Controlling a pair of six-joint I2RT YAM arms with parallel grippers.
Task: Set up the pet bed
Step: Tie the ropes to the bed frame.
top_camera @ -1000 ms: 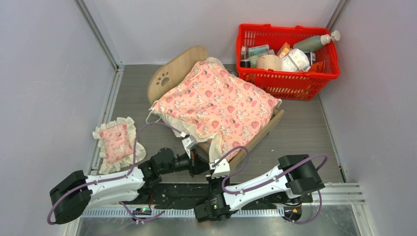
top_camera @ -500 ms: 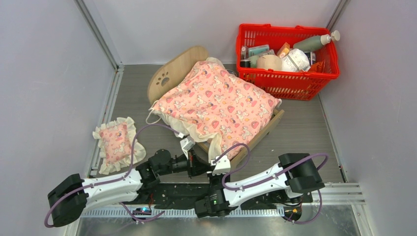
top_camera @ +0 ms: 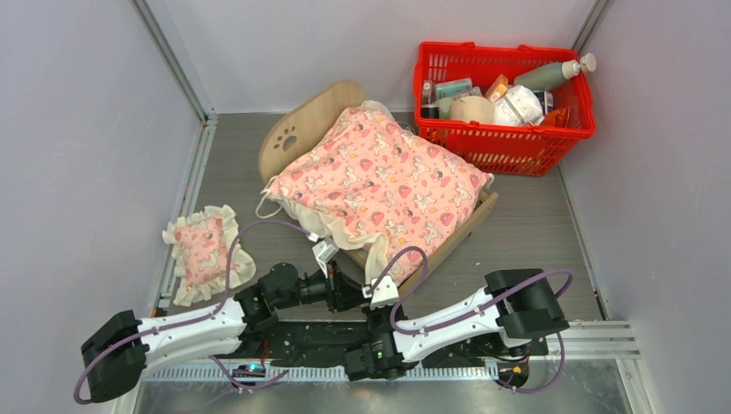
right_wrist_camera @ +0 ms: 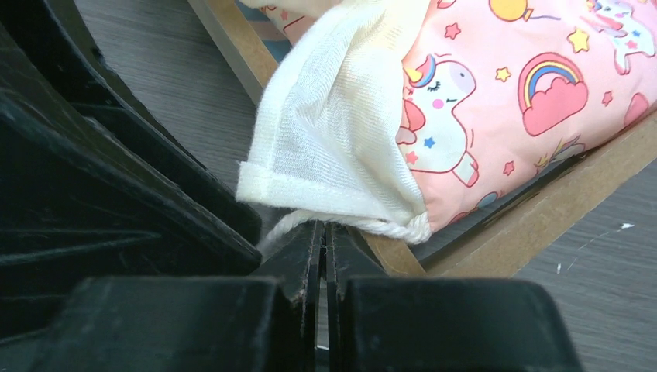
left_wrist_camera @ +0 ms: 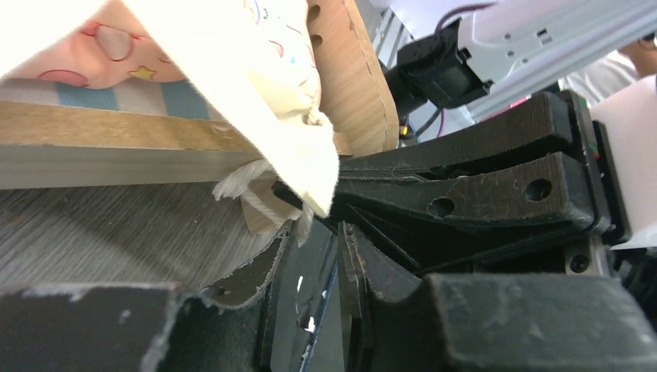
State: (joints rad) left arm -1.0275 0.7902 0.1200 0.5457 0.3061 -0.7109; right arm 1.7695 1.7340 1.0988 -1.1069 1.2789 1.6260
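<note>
The pet bed point(top_camera: 306, 121) stands in the middle of the desk point(top_camera: 534, 233), turned at an angle. Its long axis runs on a diagonal from the far left to the near right. The arched headboard point(top_camera: 340, 97), with the paw-print cutout point(top_camera: 287, 138), is the far-left end and faces the left wall. The low foot end points towards the right arm's side of the near edge.

A pink patterned blanket point(top_camera: 379, 177) with a cream frill covers the bed from headboard to foot. Its frill spills over the near long side of the frame. In the left wrist view a strip of the blue-and-white striped mattress point(left_wrist_camera: 116, 97) shows under the blanket, above the wooden side rail.

Both arms reach in at the bed's near corner, where a cream corner of the frill hangs down. The right claw point(right_wrist_camera: 324, 232) is clenched, its fingers pressed together with only a hairline slit between them. The frill's hem cord lies right at its tips, and I cannot tell whether the cord is nipped. The left claw point(left_wrist_camera: 314, 248) comes in low from the left, just beside the right one. Its fingers are parted a little, the frill corner hangs just ahead of them, and nothing shows clamped between them.

A small pink frilled pillow point(top_camera: 203, 250) lies on the desk well left of the bed, near the left wall. A red basket point(top_camera: 509, 147) sits in the far right corner, just beyond the bed's far right corner. It is filled with packets and a pump bottle point(top_camera: 556, 73).
</note>
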